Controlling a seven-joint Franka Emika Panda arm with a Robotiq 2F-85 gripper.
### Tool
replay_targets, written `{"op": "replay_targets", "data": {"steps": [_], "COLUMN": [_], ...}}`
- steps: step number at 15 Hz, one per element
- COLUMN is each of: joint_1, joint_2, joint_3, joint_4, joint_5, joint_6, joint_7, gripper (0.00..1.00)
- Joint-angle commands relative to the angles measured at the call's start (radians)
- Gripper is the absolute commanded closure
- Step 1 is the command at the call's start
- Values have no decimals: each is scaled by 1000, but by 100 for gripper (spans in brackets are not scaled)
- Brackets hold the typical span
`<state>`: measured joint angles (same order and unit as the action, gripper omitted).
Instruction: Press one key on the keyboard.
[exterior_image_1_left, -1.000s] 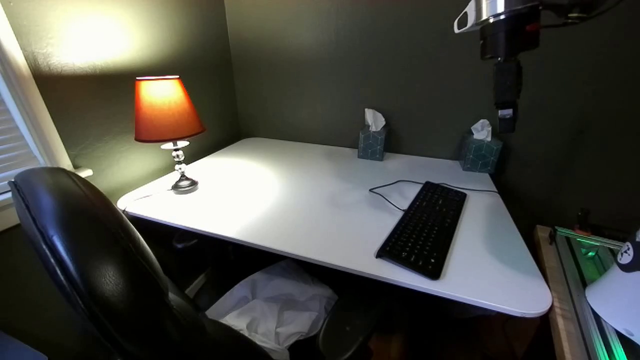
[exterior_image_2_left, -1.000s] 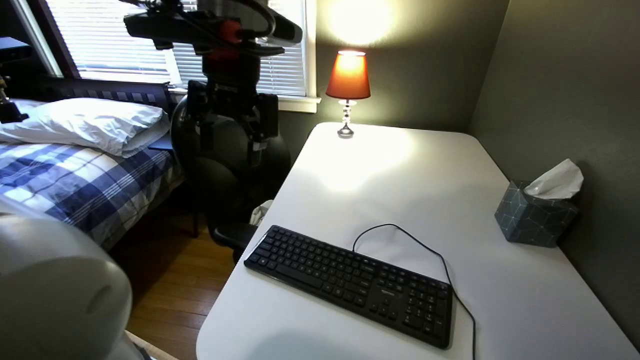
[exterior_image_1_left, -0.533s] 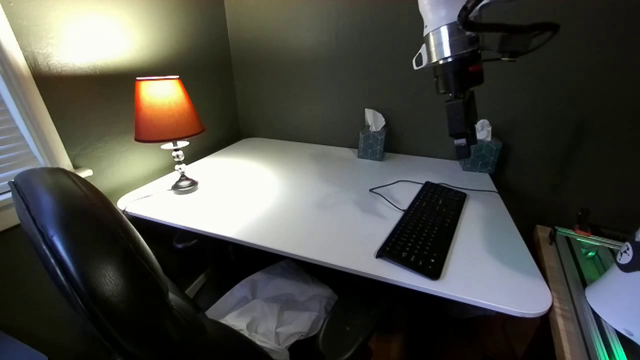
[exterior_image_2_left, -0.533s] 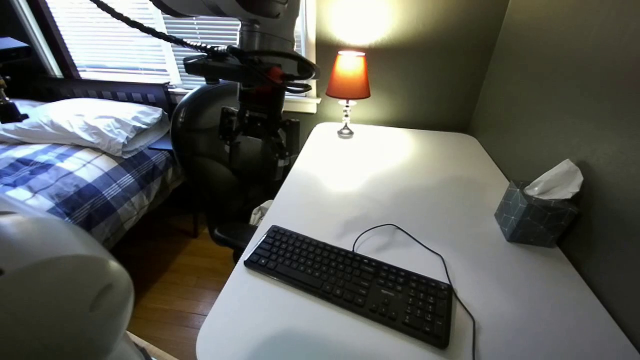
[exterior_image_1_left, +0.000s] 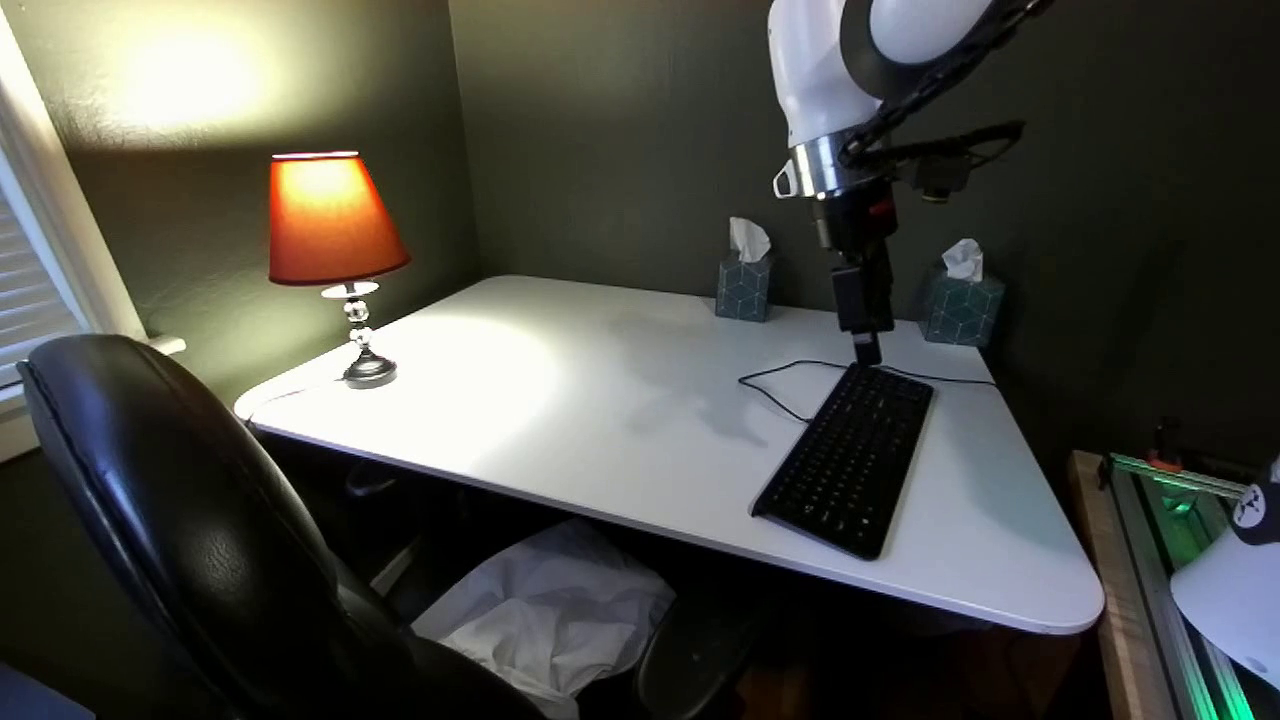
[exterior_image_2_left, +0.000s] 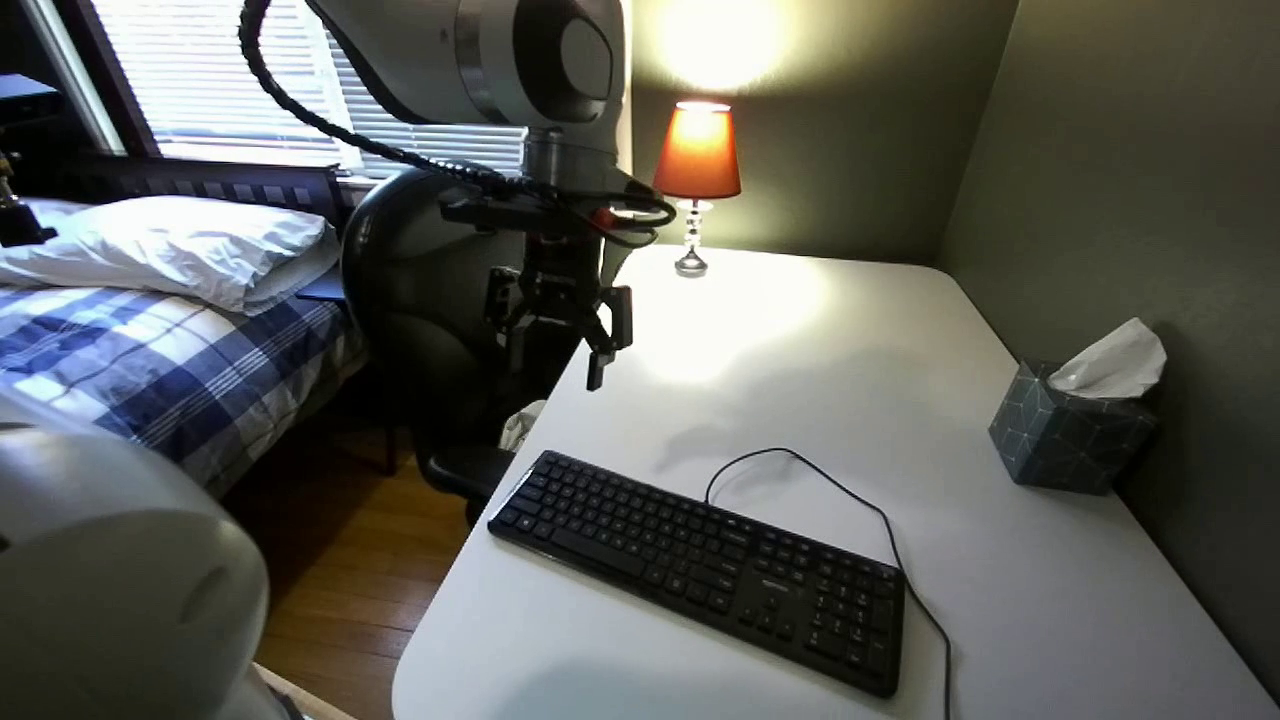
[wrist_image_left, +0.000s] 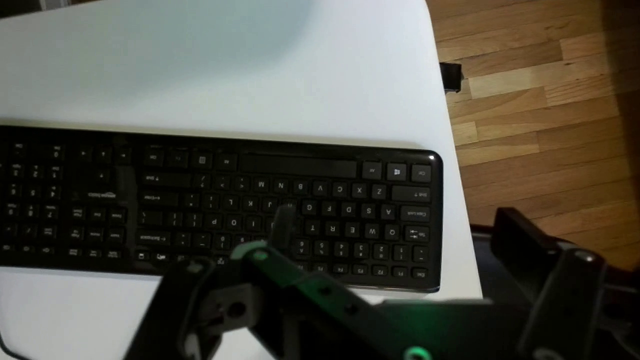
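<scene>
Robotiq gripper (exterior_image_2_left: 556, 365) hangs with its fingers spread apart, higher than the black full-size keyboard (exterior_image_2_left: 700, 570) and well clear of it.

In an exterior view the keyboard lies on the near part of the white desk (exterior_image_2_left: 900, 350), its left end beside the desk's left edge, its cable (exterior_image_2_left: 783, 449) curling from the far side to the right. A lit orange-red table lamp (exterior_image_2_left: 697, 160) stands at the far end, a patterned tissue box (exterior_image_2_left: 1060, 435) on the right. In the wrist view one fingertip (wrist_image_left: 283, 225) shows in front of the letter keys (wrist_image_left: 329, 209).
</scene>
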<state>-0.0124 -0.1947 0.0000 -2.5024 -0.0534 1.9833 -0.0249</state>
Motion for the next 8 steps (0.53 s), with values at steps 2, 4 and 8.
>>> {"op": "replay_targets", "data": {"steps": [2, 4, 8], "joint_1": [3, 3, 3], "joint_2": [108, 155, 154], "joint_3": [-3, -4, -3], "joint_4": [24, 43, 40], "joint_5": [-30, -28, -13], "joint_6": [98, 123, 113], "joint_7": [-42, -58, -51], "gripper": [0, 0, 0]}}
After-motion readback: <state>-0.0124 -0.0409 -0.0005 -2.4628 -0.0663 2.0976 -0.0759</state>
